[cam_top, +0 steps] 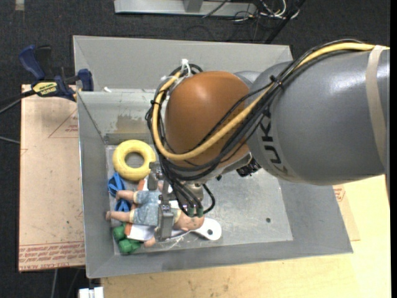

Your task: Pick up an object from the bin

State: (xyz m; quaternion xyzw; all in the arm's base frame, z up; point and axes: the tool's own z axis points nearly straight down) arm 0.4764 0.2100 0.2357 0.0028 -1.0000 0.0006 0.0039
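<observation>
A: Camera view, biggest first: what do you see?
B: The arm (322, 104) reaches across the bin (260, 222), its orange cover (198, 110) above the left half.
A: And the gripper?
B: The gripper (165, 221) sits low at the bin's lower left, right over a doll (144, 211) in a pale blue dress lying flat on the floor. I cannot tell whether it is open or closed.
A: Around it?
B: A yellow ring (135, 158) is just behind and a white piece (211, 231) just right of the doll. A blue bit (116, 185) and a green bit (127, 247) lie by the left wall.
A: Progress?
B: I judge the reach is made. The doll is not yet lifted, so grasp and lift remain.
</observation>
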